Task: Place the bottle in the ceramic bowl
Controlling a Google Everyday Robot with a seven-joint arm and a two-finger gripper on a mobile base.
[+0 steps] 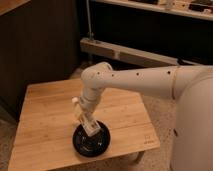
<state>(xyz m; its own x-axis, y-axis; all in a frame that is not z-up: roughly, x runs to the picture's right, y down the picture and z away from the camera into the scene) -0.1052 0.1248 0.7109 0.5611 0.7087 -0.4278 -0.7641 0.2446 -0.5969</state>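
Note:
The ceramic bowl is glossy black with a shiny grey centre and sits near the front edge of the wooden table. My gripper points down over the bowl's left rear part. It is shut on the bottle, a slim whitish thing held tilted. The bottle's pale upper end sticks out to the left of the wrist, and its lower end hangs just over the bowl's inside. The gripper's body partly hides the bottle.
The table is a small light wooden one with edges close on all sides. A dark cabinet wall stands behind it and a metal shelf rail runs at the back right. My white base fills the right side.

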